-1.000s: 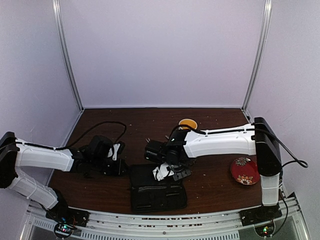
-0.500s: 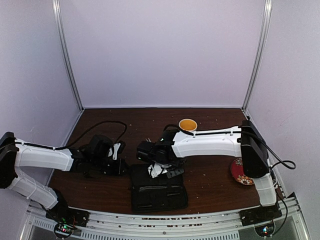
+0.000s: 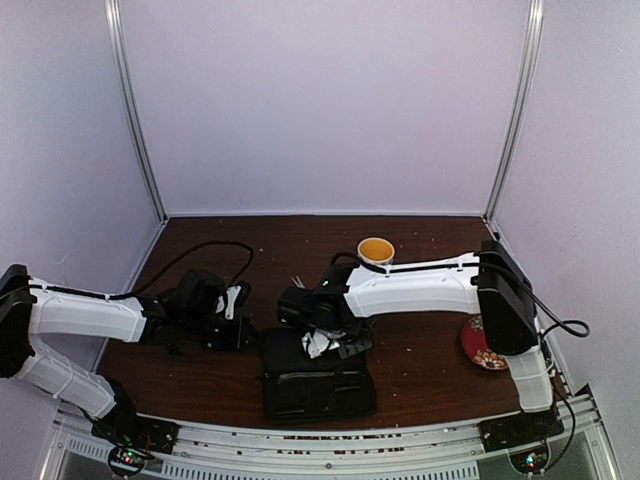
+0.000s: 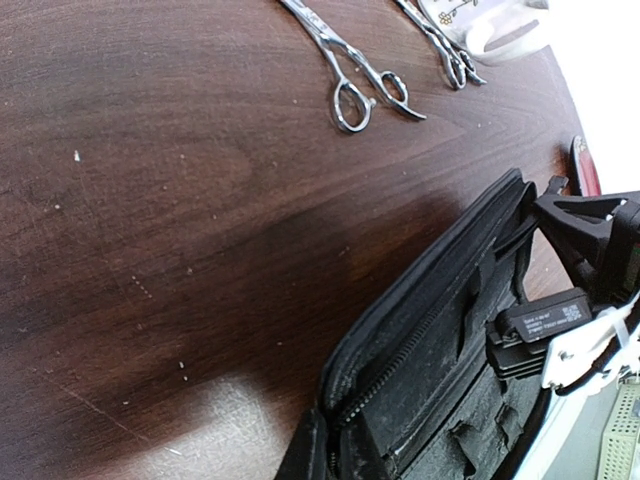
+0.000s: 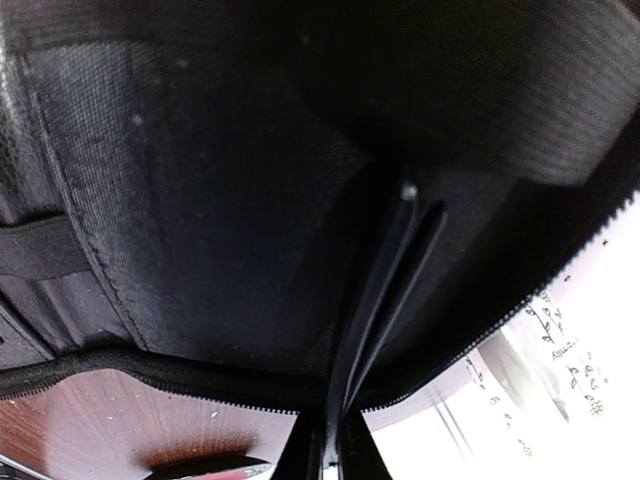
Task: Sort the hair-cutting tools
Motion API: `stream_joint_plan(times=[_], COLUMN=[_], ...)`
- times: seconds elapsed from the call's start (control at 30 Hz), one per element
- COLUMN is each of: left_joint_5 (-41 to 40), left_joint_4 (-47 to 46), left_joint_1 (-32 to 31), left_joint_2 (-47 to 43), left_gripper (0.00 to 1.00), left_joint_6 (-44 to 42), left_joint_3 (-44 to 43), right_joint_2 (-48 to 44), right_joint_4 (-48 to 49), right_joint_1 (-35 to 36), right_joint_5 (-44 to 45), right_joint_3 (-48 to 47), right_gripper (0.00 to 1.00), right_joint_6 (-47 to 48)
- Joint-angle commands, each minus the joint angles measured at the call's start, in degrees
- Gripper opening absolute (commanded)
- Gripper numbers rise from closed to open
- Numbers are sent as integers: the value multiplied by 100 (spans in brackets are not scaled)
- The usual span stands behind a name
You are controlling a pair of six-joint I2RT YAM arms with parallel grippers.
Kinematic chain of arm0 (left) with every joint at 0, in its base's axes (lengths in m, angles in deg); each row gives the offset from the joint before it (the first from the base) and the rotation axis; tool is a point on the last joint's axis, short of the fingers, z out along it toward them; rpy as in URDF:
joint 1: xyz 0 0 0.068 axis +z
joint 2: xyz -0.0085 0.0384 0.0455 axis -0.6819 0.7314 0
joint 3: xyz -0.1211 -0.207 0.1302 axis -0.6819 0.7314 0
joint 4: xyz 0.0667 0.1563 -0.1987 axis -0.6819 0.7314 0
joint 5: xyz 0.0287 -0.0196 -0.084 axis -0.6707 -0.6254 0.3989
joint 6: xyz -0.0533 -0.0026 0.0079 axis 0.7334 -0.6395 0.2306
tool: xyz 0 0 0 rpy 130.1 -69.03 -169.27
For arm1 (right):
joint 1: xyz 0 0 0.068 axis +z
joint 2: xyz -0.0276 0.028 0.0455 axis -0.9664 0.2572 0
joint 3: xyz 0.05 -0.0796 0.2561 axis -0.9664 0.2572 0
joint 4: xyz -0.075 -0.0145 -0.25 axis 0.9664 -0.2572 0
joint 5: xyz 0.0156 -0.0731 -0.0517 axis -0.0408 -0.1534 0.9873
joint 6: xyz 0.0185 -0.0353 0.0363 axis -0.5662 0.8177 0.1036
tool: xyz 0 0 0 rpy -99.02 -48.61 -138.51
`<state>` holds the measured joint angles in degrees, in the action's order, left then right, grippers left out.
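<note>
A black case [image 3: 315, 385] lies open near the table's front edge. My left gripper [image 4: 335, 440] is shut on the case's [image 4: 430, 340] left zipper edge. My right gripper [image 5: 340, 430] is shut on a thin black clip [image 5: 385, 290], whose tip reaches into the case's dark lining [image 5: 200, 200]. From above, the right gripper [image 3: 330, 343] sits over the case's far edge and the left gripper [image 3: 238, 335] at its left corner. Two silver scissors [image 4: 355, 85] [image 4: 445, 50] lie on the bare wood beyond the case, also seen from above as scissors [image 3: 297, 282].
A white patterned mug [image 3: 376, 248] stands at the back, behind the right arm. A red floral plate [image 3: 480, 345] lies at the right, partly behind the arm's elbow. The left arm's cable [image 3: 205, 250] loops over the wood at the left.
The right gripper has slid left along the case's far edge with the clip and is still moving slowly. The left arm has not moved.
</note>
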<state>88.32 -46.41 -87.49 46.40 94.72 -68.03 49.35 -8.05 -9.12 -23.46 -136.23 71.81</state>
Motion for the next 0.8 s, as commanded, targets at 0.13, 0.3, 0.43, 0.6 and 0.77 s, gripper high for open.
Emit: stream_joint_plan(times=[0.13,0.3,0.43,0.6,0.77], left_joint_5=[206,206,221,206,223], left_joint_4=[-410,-510,-564,-592,-606], left_joint_1=[-33,-33,-33,-34,-33], left_joint_2=[-88,-56,-20,49,109], left_gripper=[0,0,0,0,0], left_joint_6=[-100,-68,-69,-95,-104], left_joint_3=[-99,-100,-102,-112,-129], right_joint_2=[309,424,379,-12,-276], right_joint_4=[63,200,411,1108,1913], right_joint_1=[15,70,67,22,-207], right_joint_5=[-508,-969,-1294,-1559,-1813], right_joint_3=[-545,-787,-763,-232,269], right_gripper=[0,0,0,0,0], right_joint_6=[53,124,117,129,-89])
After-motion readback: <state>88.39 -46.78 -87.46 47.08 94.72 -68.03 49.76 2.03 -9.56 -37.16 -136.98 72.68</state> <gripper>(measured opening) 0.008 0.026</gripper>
